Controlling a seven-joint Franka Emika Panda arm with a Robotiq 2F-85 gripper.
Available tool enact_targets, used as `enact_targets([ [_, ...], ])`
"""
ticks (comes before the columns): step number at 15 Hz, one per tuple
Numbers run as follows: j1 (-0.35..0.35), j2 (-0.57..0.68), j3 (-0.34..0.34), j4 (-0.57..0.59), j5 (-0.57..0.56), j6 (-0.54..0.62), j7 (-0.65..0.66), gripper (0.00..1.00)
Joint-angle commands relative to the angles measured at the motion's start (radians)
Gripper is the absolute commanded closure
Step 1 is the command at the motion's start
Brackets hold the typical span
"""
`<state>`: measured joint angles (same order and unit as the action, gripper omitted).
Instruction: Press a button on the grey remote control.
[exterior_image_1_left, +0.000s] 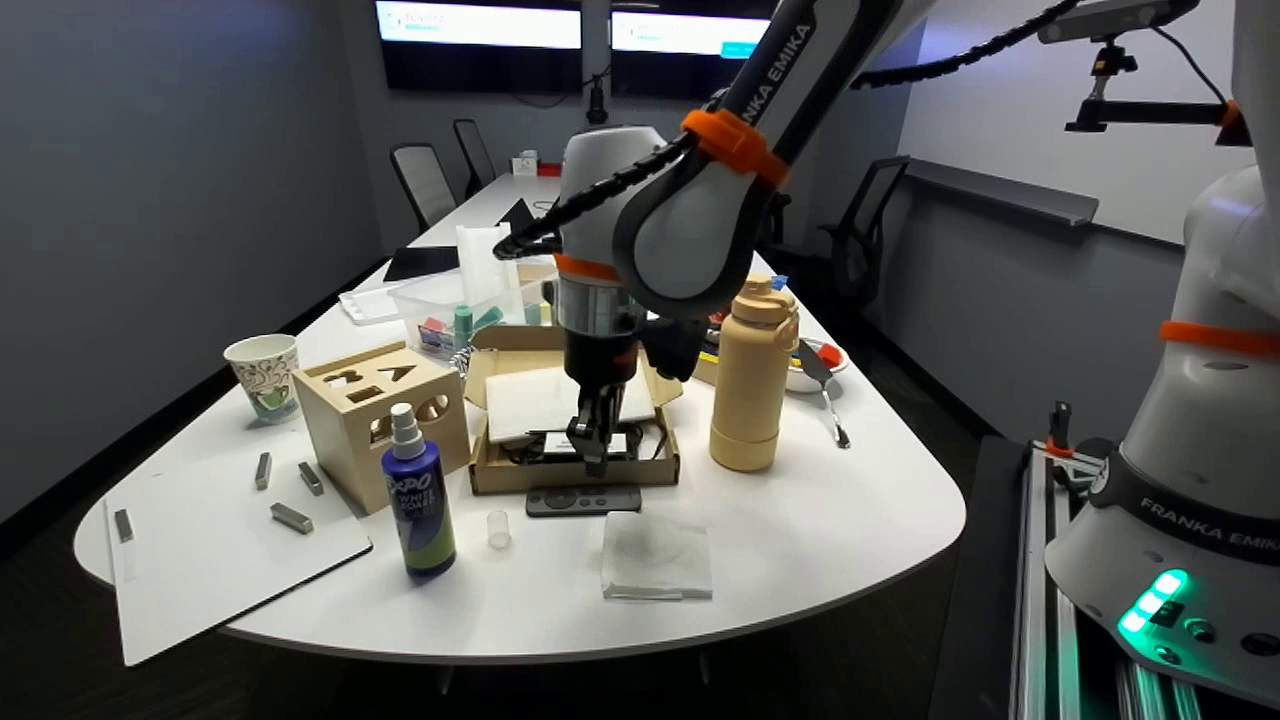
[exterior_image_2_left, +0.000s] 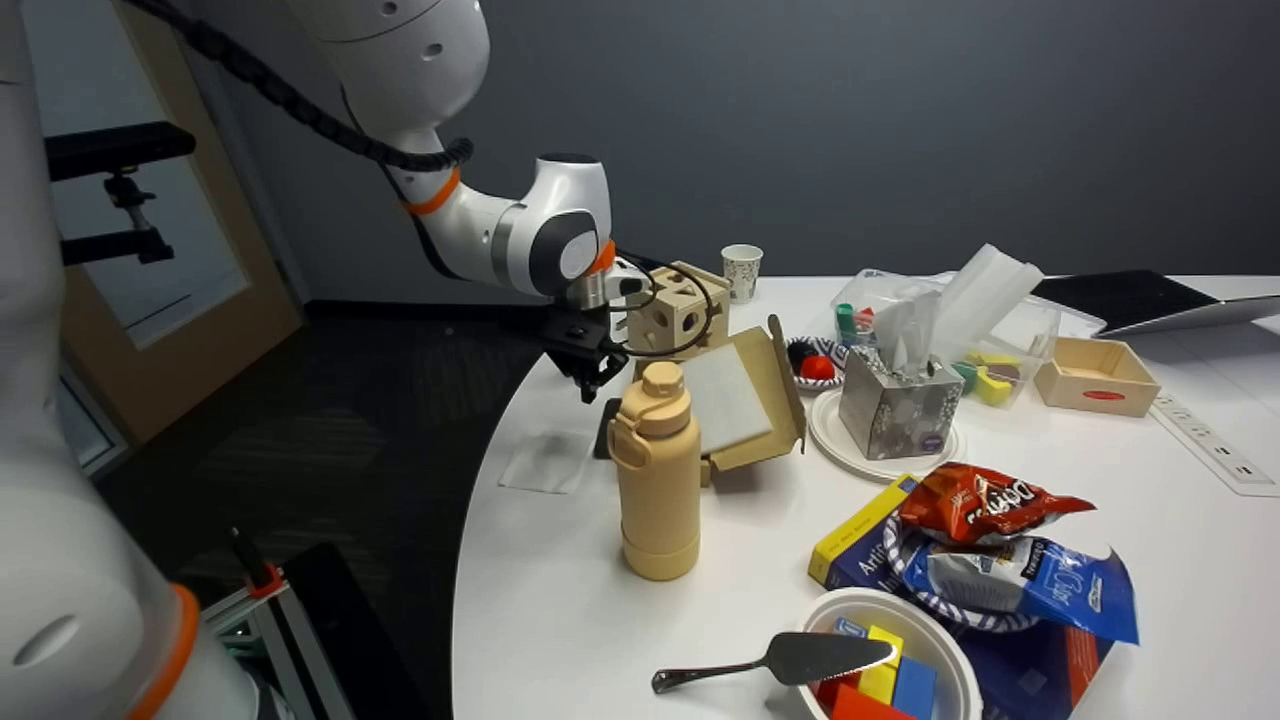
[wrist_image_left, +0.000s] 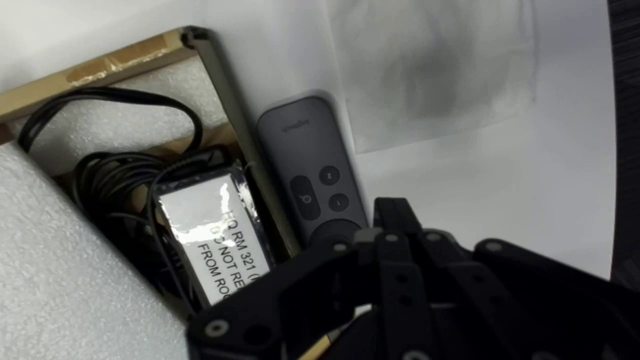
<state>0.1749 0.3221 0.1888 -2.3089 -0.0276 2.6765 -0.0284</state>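
Observation:
The grey remote control (exterior_image_1_left: 583, 502) is a slim dark grey bar lying flat on the white table, along the front side of the open cardboard box. In an exterior view only one end of the remote (exterior_image_2_left: 605, 430) shows behind the tan bottle. In the wrist view the remote (wrist_image_left: 315, 160) shows buttons marked 1 and 2, a long search button and part of a round pad; its lower end is hidden behind my gripper (wrist_image_left: 397, 217). My gripper is shut and empty. Its tips (exterior_image_1_left: 596, 468) are above the remote and the box edge, apparently not touching.
The open cardboard box (exterior_image_1_left: 560, 483) holds black cables and a labelled device (wrist_image_left: 220, 230). A white packet (exterior_image_1_left: 655, 555) lies in front of the remote. A tan bottle (exterior_image_1_left: 752, 390), purple spray bottle (exterior_image_1_left: 420, 510), clear cap (exterior_image_1_left: 498, 530) and wooden shape box (exterior_image_1_left: 350, 440) stand around.

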Motion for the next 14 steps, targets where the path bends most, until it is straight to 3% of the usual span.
enact_targets([
  [1,0.024,0.068,-0.020,0.050,-0.043,0.032,0.002,1.00],
  [14,0.055,0.202,-0.068,0.165,-0.141,0.053,-0.003,1.00],
])
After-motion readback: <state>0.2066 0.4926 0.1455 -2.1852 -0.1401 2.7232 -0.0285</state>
